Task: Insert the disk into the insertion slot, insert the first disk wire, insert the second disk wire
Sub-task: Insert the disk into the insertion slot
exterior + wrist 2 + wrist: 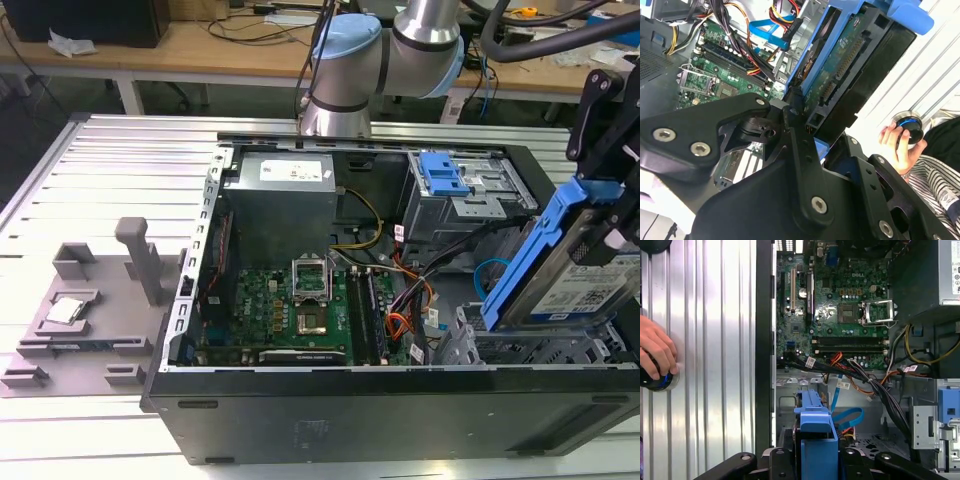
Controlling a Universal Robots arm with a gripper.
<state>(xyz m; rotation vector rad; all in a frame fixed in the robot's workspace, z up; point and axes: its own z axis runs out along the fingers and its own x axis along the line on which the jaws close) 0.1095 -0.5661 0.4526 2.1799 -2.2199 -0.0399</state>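
Well, the first step is the one in hand: getting the disk [580, 285] into the insertion slot [530, 350]. The tool [815, 460] is closed tight on the disk, with one finger on each side of its bright blue frame [815, 432] (the first wrist view shows this best). The disk hangs in the air over the slot, at the exterior view's right end of the open computer case [350, 415]. It is not in the slot yet. It is tipped up steeply, with its blue edge toward the exterior view's left and its silver top and label showing. I think that to go in, the disk has to stay upright on its edge, line up with one of the low bays and slide in straight, so the frame does not catch on the metal sides. The slot is the low silver cage with little holes, not the taller grey cage [480, 200] with the blue tab. The disk's plug end looks bare in the second wrist view, so I judge that no wire is in. Loose wires [412, 297] lie near the slot.
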